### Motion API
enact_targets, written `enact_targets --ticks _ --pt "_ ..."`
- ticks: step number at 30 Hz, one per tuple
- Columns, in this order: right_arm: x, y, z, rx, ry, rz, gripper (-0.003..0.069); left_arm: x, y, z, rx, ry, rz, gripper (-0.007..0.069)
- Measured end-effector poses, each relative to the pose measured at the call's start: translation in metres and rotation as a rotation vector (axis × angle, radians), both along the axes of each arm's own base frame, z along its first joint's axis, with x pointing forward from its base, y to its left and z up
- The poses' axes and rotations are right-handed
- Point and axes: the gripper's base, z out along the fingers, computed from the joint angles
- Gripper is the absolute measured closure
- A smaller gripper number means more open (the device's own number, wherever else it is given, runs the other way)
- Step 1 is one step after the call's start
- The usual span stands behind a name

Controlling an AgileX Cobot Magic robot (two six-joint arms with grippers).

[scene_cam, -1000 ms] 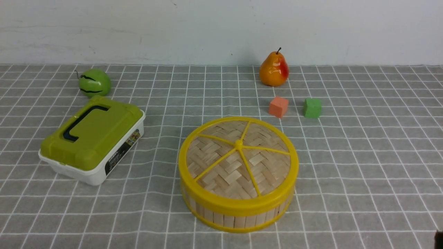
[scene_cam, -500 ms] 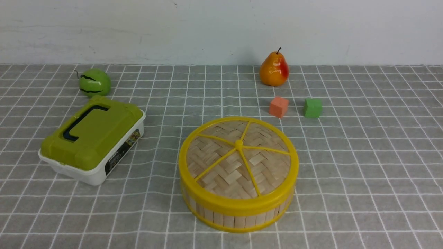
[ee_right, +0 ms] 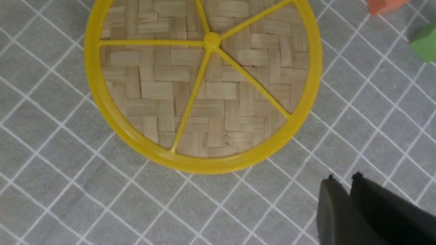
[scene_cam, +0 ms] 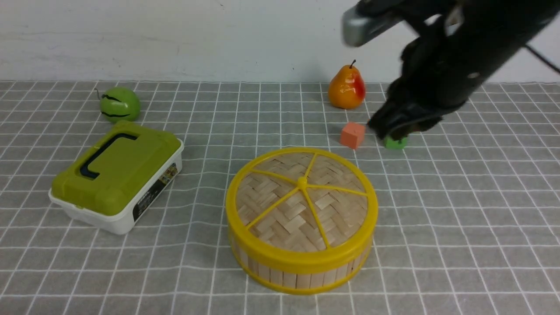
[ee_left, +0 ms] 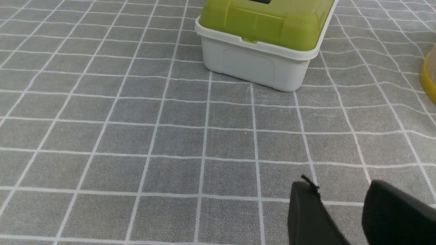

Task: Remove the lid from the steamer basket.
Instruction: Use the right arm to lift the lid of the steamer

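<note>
The lid [scene_cam: 302, 197], a woven bamboo disc with a yellow rim and spokes, sits closed on the steamer basket [scene_cam: 302, 273] at the table's middle front. My right gripper [scene_cam: 393, 127] is blurred in the front view, high above the table behind and to the right of the basket. In the right wrist view its jaws [ee_right: 343, 178] are together and empty, off to one side of the lid [ee_right: 204, 85]. My left gripper [ee_left: 339, 190] is open and empty over bare cloth. It does not show in the front view. The basket's yellow rim [ee_left: 430, 80] peeks in at the edge.
A white box with an olive-green lid [scene_cam: 116, 175] stands left of the basket and shows in the left wrist view [ee_left: 262, 37]. A green fruit [scene_cam: 119, 104] and a pear [scene_cam: 347, 87] lie at the back. An orange cube [scene_cam: 352, 134] and a green cube [scene_cam: 396, 143] lie behind the basket.
My right arm has swung into the front view from the right and now hangs over the cubes, partly covering the green one. The basket, lid and other objects have not moved.
</note>
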Motion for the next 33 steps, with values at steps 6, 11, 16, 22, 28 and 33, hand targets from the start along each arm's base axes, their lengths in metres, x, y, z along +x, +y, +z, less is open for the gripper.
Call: enact_targets --ticks 6,11,16,22,28,33 --pt "0.044 0.051 -0.053 -0.006 0.106 0.035 0.0361 0.000 0.000 0.000 0.000 0.000 0.000 0.0386" --pt "0.065 0.069 -0.081 -0.001 0.153 0.036 0.0204 0.000 0.000 0.000 0.000 0.000 0.000 0.0386" --pt "0.076 0.077 -0.101 -0.012 0.183 0.035 0.0181 0.000 0.000 0.000 0.000 0.000 0.000 0.0386" --pt "0.082 0.082 -0.122 -0.029 0.222 0.033 0.0223 0.000 0.000 0.000 0.000 0.000 0.000 0.0386" --pt "0.083 0.083 -0.124 -0.024 0.226 0.034 0.0340 0.000 0.000 0.000 0.000 0.000 0.000 0.0386" --pt "0.084 0.084 -0.123 -0.015 0.211 0.033 0.0469 0.000 0.000 0.000 0.000 0.000 0.000 0.0386"
